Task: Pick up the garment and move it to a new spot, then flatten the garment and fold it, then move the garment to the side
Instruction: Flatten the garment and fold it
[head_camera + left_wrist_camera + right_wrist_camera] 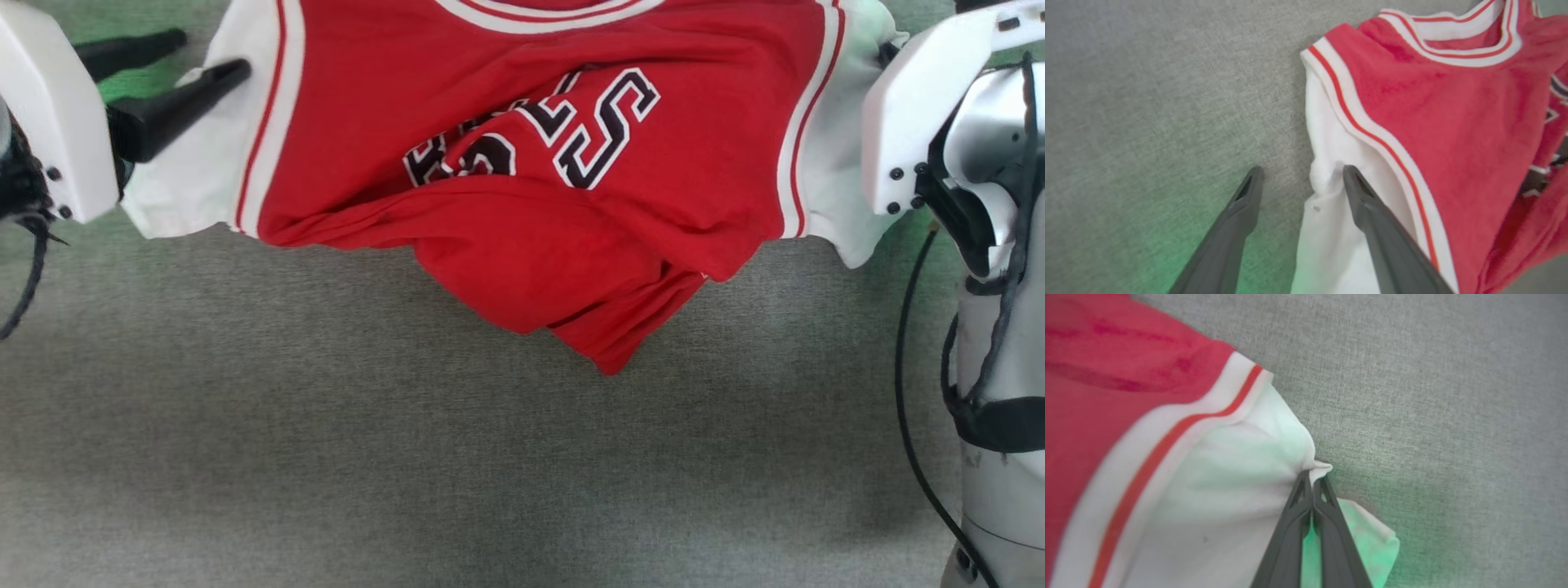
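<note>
**Red jersey T-shirt [531, 245] pinched at one sleeve, the other claw wide open**

On my head view the jersey T-shirt, red with white sleeves, red-and-white striped trim and black white-outlined lettering, lies rumpled on the grey woven cloth surface [326, 457]. It sits at the far edge of that view, between the two arms. Its striped collar points away from me. Its lower part is bunched up into a thick fold that covers part of the print.

My right claw [1313, 477] is clenched, its two dark fingers pressed together on a small peak of white sleeve fabric at that sleeve's outer edge. My left claw [1302, 169] is released, fingers spread wide across the other sleeve's edge: one finger [1372, 212] lies over the white fabric, the other [1237, 216] over bare grey cloth. I cannot tell whether either one presses down.

A green glow tints the cloth near both claws.
</note>
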### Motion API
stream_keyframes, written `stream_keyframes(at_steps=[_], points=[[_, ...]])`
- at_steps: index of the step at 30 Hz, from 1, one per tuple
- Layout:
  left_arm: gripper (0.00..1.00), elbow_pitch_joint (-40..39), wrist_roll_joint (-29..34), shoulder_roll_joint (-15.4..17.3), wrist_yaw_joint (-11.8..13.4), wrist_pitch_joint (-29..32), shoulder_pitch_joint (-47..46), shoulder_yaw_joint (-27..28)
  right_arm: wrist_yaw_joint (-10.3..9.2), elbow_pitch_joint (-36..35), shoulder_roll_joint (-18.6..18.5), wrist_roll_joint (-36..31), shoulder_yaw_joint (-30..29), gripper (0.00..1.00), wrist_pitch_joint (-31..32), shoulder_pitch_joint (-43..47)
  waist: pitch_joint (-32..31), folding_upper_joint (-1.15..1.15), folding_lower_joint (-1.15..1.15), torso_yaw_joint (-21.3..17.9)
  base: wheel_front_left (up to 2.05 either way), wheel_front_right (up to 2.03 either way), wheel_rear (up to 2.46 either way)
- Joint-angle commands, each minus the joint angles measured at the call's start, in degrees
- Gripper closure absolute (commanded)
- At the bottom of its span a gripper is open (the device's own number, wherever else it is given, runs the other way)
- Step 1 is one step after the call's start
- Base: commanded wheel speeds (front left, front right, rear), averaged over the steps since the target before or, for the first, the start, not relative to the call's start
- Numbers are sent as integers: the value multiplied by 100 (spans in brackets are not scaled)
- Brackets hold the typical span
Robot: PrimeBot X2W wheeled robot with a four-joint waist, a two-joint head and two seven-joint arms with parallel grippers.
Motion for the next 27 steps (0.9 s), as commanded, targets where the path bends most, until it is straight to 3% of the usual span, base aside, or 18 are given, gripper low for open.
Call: stream_keyframes(at_steps=[1, 2, 3, 4, 6, 8, 19, 26, 27], points=[[0, 44, 6, -14, 7, 77, -72, -90, -2, 292, 57, -34, 63, 100, 85, 209, 58, 0, 0, -57, 0, 0, 0], [0, 80, -155, -48, 7, 188, -119, -229, -2, 291, 86, -55, 87, 100, 77, 204, 85, 0, 0, -83, 0, 0, 0], [13, 63, -249, -70, 7, 251, -136, -287, -2, 291, 94, -62, 101, 100, 74, 199, 95, 0, 0, -89, 0, 0, 0], [46, 22, -377, -97, 7, 320, -113, -336, -2, 292, 99, -66, 111, 100, 68, 198, 99, 0, 0, -93, 0, 0, 0], [68, -69, -637, -141, 3, 410, -78, -364, -2, 278, 113, -73, 113, 100, 43, 172, 98, 0, 0, -90, 0, 0, 0], [100, -128, -763, -137, 4, 415, -94, -340, -2, 257, 118, -85, 88, 100, -27, 104, 76, 0, 0, -80, 0, 0, 0], [100, 69, -529, -155, 5, -579, -286, -185, -3, 198, 76, -120, -108, 100, -829, -343, -201, 0, 0, -8, 0, 0, 0], [100, 656, -304, -300, 6, -1838, -803, 114, -3, 568, 230, -370, -629, 100, -1906, -1506, -290, 0, 0, 11, 0, 0, 0], [91, 792, -260, -350, 7, -2057, -928, 188, -4, 667, 263, -424, -746, 100, -2078, -1762, -305, 0, 0, 18, 0, 0, 0]])
